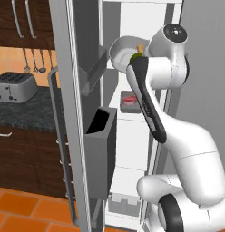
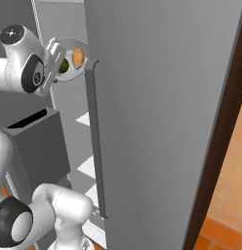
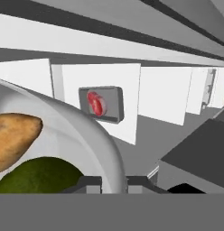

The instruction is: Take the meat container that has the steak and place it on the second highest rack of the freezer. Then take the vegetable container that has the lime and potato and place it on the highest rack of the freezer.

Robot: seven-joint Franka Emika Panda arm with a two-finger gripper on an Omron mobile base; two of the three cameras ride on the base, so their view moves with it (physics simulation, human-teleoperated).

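Gripper point(image 3: 114, 180) pinching vegetable bowl point(image 1: 121, 50) rim, level so lime point(image 2: 64, 65) and potato point(image 2: 78, 57) stay inside, raised toward freezer point(image 1: 132, 149) top rack. Steak container point(image 1: 129, 100), bowl's six o'clock, already shelved.

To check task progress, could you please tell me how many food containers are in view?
2: the grey meat container with the steak on a freezer shelf, and the white vegetable bowl held higher up.
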